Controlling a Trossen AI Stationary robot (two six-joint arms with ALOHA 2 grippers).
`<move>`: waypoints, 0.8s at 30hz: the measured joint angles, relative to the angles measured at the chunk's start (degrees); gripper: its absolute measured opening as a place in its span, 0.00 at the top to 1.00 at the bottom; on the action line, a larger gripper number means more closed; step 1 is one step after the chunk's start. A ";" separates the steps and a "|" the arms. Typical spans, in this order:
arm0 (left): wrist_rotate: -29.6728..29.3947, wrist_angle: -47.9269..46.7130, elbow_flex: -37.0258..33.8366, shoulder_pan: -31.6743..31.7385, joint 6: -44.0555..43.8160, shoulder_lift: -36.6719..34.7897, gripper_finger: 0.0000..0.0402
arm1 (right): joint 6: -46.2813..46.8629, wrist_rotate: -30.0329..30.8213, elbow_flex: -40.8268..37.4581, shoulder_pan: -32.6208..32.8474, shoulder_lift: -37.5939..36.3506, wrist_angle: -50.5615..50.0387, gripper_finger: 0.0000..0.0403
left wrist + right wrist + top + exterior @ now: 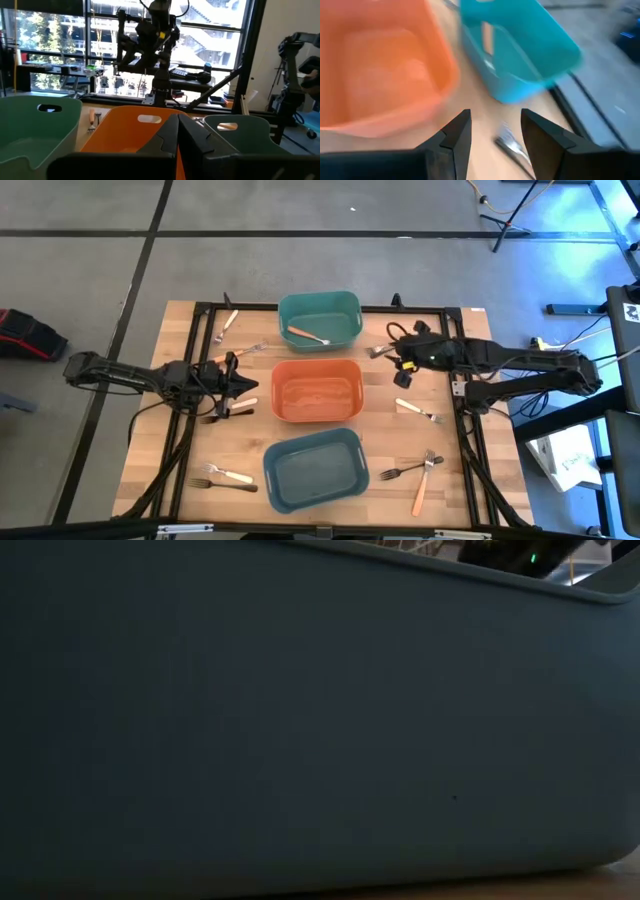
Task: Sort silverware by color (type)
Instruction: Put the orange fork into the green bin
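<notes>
A robotics lab: a framed wooden table (150, 430) on grey concrete floor (80, 270), tripod legs (515, 220), large windows (60, 45).

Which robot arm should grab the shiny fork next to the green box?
The right one, probably. The right gripper is open and hovers well above that grey fork beside the teal bin. The left gripper is shut, on the far side of the orange bin.

Overhead shot is evenly lit and sharp, with soft shadows under the arms on the table (150, 450). The low view is almost all dark bin wall (300, 720). Left wrist view is backlit by bright windows (55, 45). Right wrist view is smeared (the teal bin (520, 55) especially).
</notes>
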 joint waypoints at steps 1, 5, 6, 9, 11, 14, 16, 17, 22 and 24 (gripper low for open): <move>-0.06 -0.05 0.01 0.00 0.01 0.12 0.99 | -0.18 1.03 -0.73 -1.00 0.47 0.05 0.61; -0.34 0.07 0.00 -0.02 -0.13 0.13 0.99 | -2.14 1.65 -3.23 -7.57 3.25 1.20 0.61; -0.53 0.12 0.00 0.00 -0.18 0.13 0.99 | -2.84 1.54 -3.76 -9.43 4.14 1.89 0.61; -0.54 0.20 0.02 0.00 -0.19 0.13 0.99 | -4.82 -0.33 -4.55 -15.20 7.56 2.92 0.61; -0.52 0.38 0.00 -0.02 -0.20 0.13 0.99 | -6.32 -1.36 -4.57 -18.69 10.45 3.06 0.61; -0.52 0.48 0.02 -0.02 -0.22 0.13 0.99 | -8.68 -3.79 -4.57 -23.02 15.36 4.03 0.61; -0.54 0.49 0.02 -0.01 -0.22 0.13 0.99 | -10.75 -5.28 -4.57 -25.20 18.75 4.73 0.61; -0.53 0.50 0.01 -0.01 -0.22 0.13 0.99 | -11.98 -5.73 -4.57 -26.08 20.49 4.82 0.61; -0.39 0.49 0.00 0.00 -0.22 0.13 0.99 | -16.37 -6.56 -4.57 -29.68 27.75 6.51 0.61; 0.90 0.48 0.02 0.00 -0.22 0.13 0.99 | -16.83 -7.33 -4.59 -30.64 29.58 7.91 0.61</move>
